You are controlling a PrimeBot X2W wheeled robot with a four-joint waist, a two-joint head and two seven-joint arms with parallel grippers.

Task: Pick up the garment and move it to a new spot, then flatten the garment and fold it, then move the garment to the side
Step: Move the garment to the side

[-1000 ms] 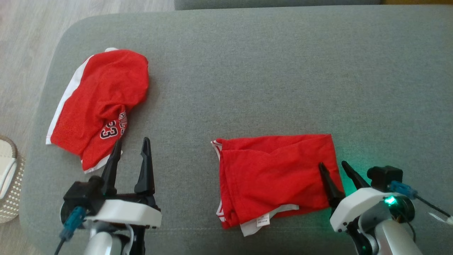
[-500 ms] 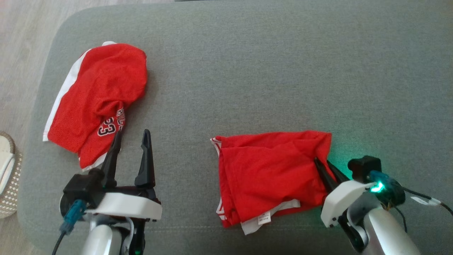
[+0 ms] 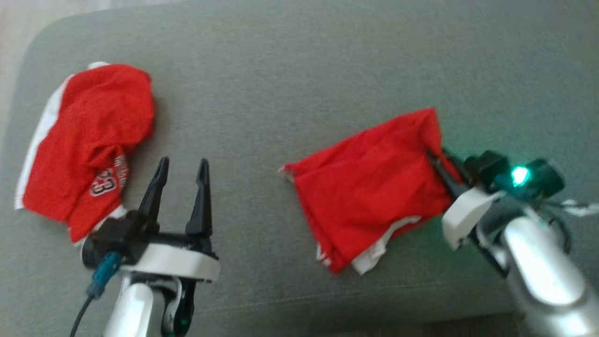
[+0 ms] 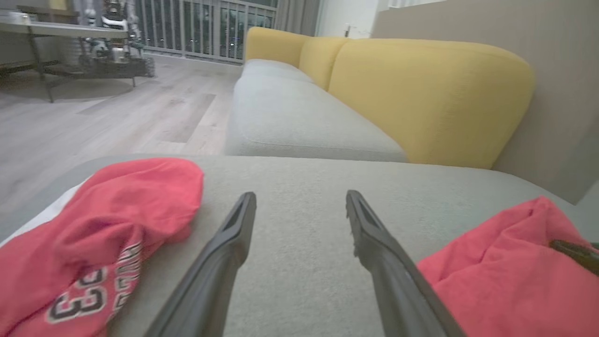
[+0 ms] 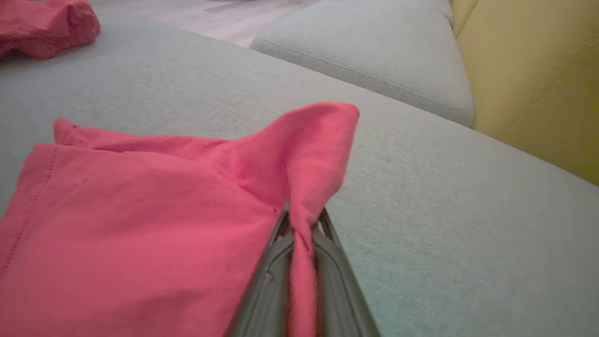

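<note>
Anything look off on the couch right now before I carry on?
The folded red garment lies askew, one corner pinched up in the shut right gripper, and a white layer pokes out of its near edge. The numbered jersey at left lies crumpled. Nothing looks damaged.

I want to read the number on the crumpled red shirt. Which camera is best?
Left wrist view: the crumpled red mesh jersey lies close, its 33 large. Head view shows the whole jersey, number small and blurry. Right wrist view catches a far red edge, no number.
</note>
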